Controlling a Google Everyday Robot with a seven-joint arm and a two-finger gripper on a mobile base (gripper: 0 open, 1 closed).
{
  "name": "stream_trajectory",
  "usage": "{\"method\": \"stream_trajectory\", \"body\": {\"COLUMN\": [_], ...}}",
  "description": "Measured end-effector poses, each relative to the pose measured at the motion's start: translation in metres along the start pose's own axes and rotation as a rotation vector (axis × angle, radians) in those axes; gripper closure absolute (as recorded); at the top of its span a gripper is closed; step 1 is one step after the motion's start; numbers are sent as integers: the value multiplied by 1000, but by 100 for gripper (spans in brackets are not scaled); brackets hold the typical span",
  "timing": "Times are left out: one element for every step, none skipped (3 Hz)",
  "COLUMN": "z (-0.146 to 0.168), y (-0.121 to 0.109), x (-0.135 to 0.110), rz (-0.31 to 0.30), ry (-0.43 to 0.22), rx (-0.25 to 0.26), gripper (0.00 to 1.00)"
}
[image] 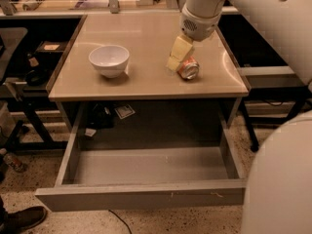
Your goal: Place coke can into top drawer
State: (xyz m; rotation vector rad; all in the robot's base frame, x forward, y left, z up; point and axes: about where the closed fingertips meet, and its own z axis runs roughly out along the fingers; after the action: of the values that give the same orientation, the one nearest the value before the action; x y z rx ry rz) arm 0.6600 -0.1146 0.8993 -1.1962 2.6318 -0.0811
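The coke can (189,69) lies on its side on the tan tabletop (146,38), right of the middle, with its silver end towards the front. My gripper (176,58) comes down from the white arm at the top right and sits just left of the can, against its upper left side. The top drawer (146,167) is pulled wide open below the table's front edge. Its grey floor holds a black object and small cards at the back left, and its flat front panel (141,197) is nearest the camera.
A white bowl (109,60) stands on the left part of the tabletop. The robot's white body (280,179) fills the lower right. Black chair and desk legs stand at the left, and a shoe (22,218) is at the bottom left.
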Motion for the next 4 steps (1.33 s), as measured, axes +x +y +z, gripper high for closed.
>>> {"method": "stream_trajectory", "body": {"z": [6,19,33,45], "y": [-7,-15,-23,-30], "x": [-17,-29,-36,-40], "rz": [17,33,49,61], "ry": [-6,-1,-1,0], "rx": [-11,-14,-22,-29], "gripper": [0,0,0,0]}}
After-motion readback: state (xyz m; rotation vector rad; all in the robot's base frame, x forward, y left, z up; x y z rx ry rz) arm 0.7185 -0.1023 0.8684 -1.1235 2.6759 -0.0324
